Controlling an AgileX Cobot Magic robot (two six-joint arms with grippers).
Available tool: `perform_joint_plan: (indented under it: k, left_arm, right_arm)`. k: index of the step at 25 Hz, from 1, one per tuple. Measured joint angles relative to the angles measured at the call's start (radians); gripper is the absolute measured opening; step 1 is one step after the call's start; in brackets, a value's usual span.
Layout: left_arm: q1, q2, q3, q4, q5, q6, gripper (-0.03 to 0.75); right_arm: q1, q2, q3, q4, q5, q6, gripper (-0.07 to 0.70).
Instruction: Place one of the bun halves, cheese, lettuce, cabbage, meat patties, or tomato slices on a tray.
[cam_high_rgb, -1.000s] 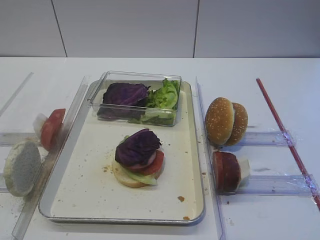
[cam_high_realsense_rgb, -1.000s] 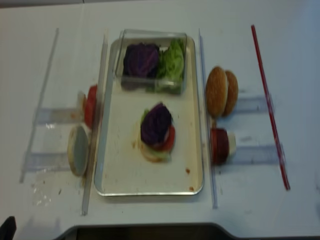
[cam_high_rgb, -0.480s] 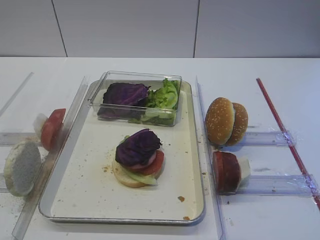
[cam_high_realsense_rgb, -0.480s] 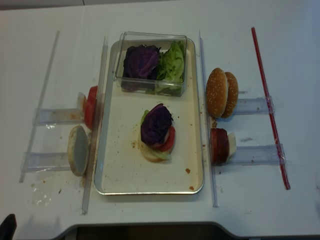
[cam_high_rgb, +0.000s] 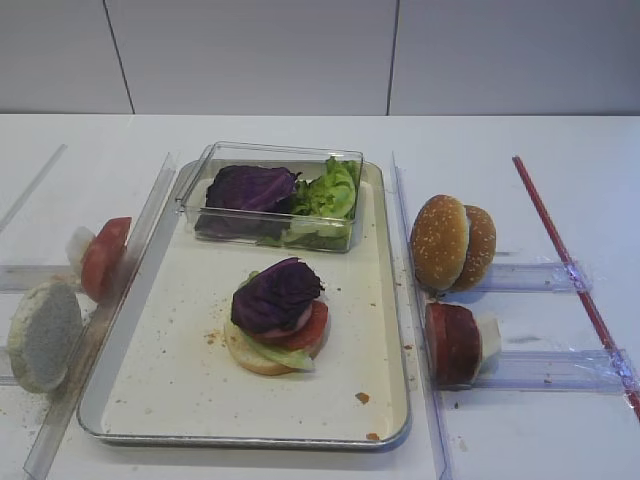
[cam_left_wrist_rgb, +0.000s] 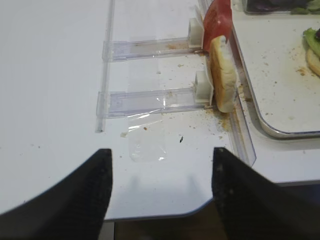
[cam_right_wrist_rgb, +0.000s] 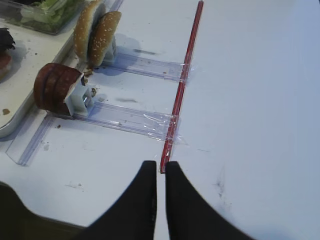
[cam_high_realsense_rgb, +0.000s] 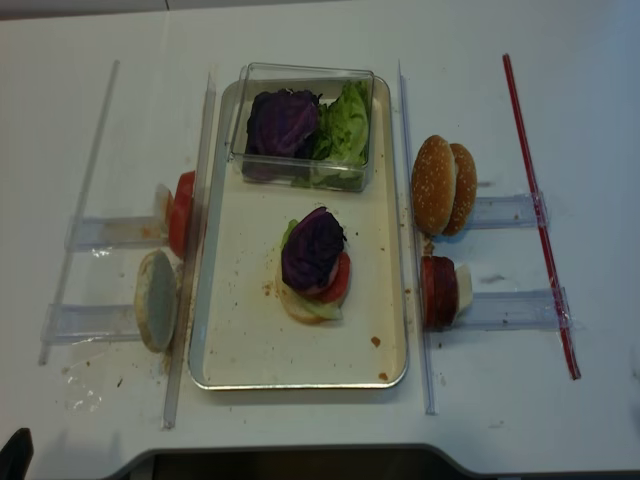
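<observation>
The cream tray (cam_high_rgb: 170, 390) holds a stack: a pale bun half (cam_high_rgb: 255, 358), lettuce, a tomato slice (cam_high_rgb: 308, 328) and purple cabbage (cam_high_rgb: 275, 293) on top. More cabbage (cam_high_rgb: 250, 187) and lettuce (cam_high_rgb: 330, 190) lie in a clear box. Sesame bun halves (cam_high_rgb: 440, 242) and meat patties (cam_high_rgb: 452, 343) stand on edge to the right of the tray. A tomato slice (cam_high_rgb: 103, 257) and a pale bun half (cam_high_rgb: 42, 335) stand to its left. My left gripper (cam_left_wrist_rgb: 161, 150) hangs open and empty over the table's near edge, short of that bun half (cam_left_wrist_rgb: 222, 72). The right gripper (cam_right_wrist_rgb: 160, 165) is shut and empty, well clear of the patties (cam_right_wrist_rgb: 52, 92). Only a dark tip of the left gripper shows in the overhead views.
Clear plastic rails (cam_high_rgb: 520, 370) hold the upright food on both sides, and long clear strips (cam_high_realsense_rgb: 188, 250) border the tray. A red strip (cam_right_wrist_rgb: 185, 75) runs along the table just ahead of my right fingertips. Crumbs dot the tray and the table near the left rails (cam_left_wrist_rgb: 150, 97).
</observation>
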Motion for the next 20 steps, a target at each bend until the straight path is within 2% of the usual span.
perform_joint_plan:
  k: [8, 12, 14, 16, 19, 20]
  left_arm:
    - [0.0, 0.0, 0.0, 0.0, 0.0, 0.0, 0.413]
    - [0.0, 0.0, 0.0, 0.0, 0.0, 0.0, 0.413]
    - [0.0, 0.0, 0.0, 0.0, 0.0, 0.0, 0.413]
    - [0.0, 0.0, 0.0, 0.0, 0.0, 0.0, 0.413]
    - [0.0, 0.0, 0.0, 0.0, 0.0, 0.0, 0.413]
    - [0.0, 0.0, 0.0, 0.0, 0.0, 0.0, 0.413]
  right_arm:
    - [0.0, 0.0, 0.0, 0.0, 0.0, 0.0, 0.083]
    - [0.0, 0.0, 0.0, 0.0, 0.0, 0.0, 0.108]
    - [0.0, 0.0, 0.0, 0.0, 0.0, 0.0, 0.146]
    - [0.0, 0.0, 0.0, 0.0, 0.0, 0.002, 0.251]
    - [0.0, 0.0, 0.0, -0.002, 0.0, 0.002, 0.524]
    - [0.0, 0.0, 0.0, -0.002, 0.0, 0.002, 0.592]
